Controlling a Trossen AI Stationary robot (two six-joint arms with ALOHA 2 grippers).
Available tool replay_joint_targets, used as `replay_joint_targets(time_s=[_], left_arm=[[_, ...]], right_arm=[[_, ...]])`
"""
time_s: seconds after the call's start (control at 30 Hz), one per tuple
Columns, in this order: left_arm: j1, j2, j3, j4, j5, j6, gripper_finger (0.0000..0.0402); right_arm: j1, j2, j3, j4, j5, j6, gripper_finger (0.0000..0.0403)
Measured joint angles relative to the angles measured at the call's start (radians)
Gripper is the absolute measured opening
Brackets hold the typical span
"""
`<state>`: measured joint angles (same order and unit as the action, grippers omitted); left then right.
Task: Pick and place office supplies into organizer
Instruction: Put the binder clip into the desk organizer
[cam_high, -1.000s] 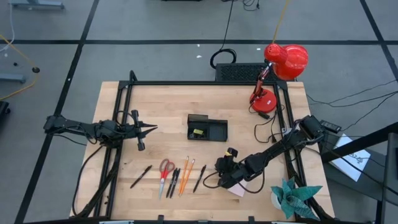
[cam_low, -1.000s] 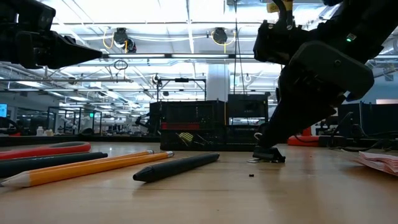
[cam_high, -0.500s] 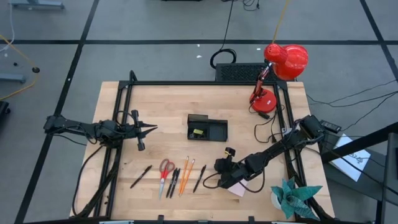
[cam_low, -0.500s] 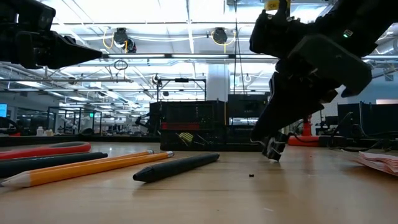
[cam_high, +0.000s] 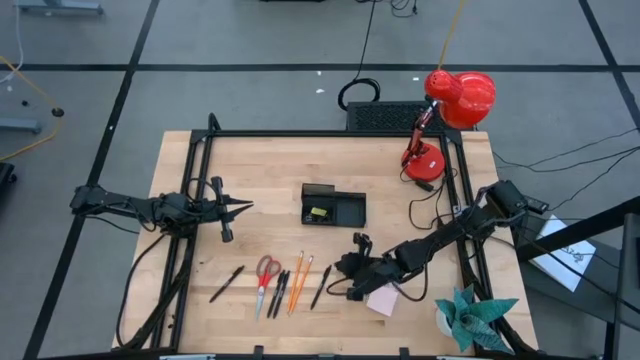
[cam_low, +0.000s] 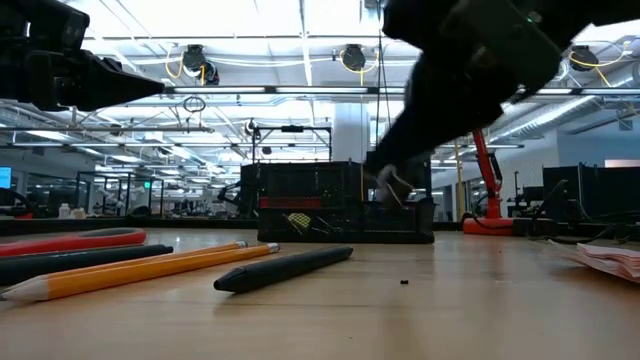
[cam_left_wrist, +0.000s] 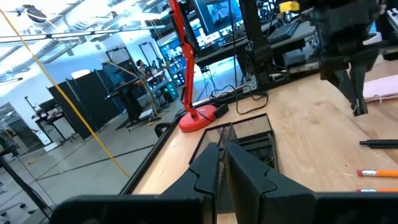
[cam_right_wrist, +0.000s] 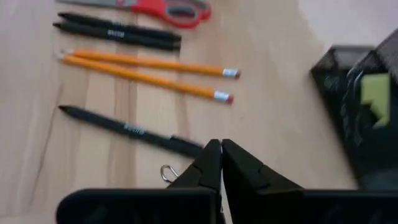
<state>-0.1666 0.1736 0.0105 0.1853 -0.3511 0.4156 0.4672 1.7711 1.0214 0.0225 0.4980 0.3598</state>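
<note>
Red-handled scissors, black pens, orange pencils and one more pen lie in a row near the table's front edge. The black organizer stands at the table's middle with a yellow piece inside it. My right gripper hangs shut above the wood between that last pen and the pink sticky pad, and a small clip's wire loop shows beside its fingers. My left gripper waits shut at the table's left, pointing level. My right gripper pinches a tiny clip at its fingertips, coming slantwise down from the table's right. The fingers hide the clip's body; only its wire loop sticks out beside them. The clip is lifted clear of the table.
A red desk lamp and a black ribbed box stand at the far right. A teal paper plant sits at the near right corner. Black frame rails run along the table's left and right sides.
My right gripper has shut at the tabletop, then risen clear of it with the small clip. It has moved toward the table's left and toward the organizer, and its wrist has rolled. The pink pad now shows more beside the arm.
</note>
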Motion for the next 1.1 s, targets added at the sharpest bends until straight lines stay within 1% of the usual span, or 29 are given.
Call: replay_joint_targets(time_s=[0.1,0.23,0.33,0.47,0.63,0.87,1.1], left_arm=[[0.0,0.002,0.0,-0.003,-0.009,0.0,0.0035],[0.0,0.003,0.0,-0.002,-0.01,0.0,0.0035],[0.0,0.003,0.0,-0.002,-0.011,0.0,0.0035],[0.0,0.003,0.0,-0.002,-0.018,0.0,0.0035],[0.0,0.003,0.0,-0.002,-0.017,0.008,0.0035],[0.0,0.003,0.0,-0.002,-0.017,0.008,0.0035],[0.0,0.003,0.0,-0.001,-0.017,0.018,0.0035]], right_arm=[[-0.029,-0.024,-0.001,0.063,0.006,-0.096,0.0002],[-0.079,-0.05,0.0,0.166,0.077,-0.247,0.0002],[-0.132,-0.056,0.0,0.257,0.076,-0.332,0.0001],[-0.19,-0.057,0.0,0.343,0.068,-0.4,0.0001],[-0.266,-0.057,0.0,0.37,-0.011,-0.415,0.0001],[-0.392,-0.017,0.0,0.305,-0.152,-0.396,0.0],[-0.437,0.062,0.0,0.303,-0.163,-0.379,0.0]])
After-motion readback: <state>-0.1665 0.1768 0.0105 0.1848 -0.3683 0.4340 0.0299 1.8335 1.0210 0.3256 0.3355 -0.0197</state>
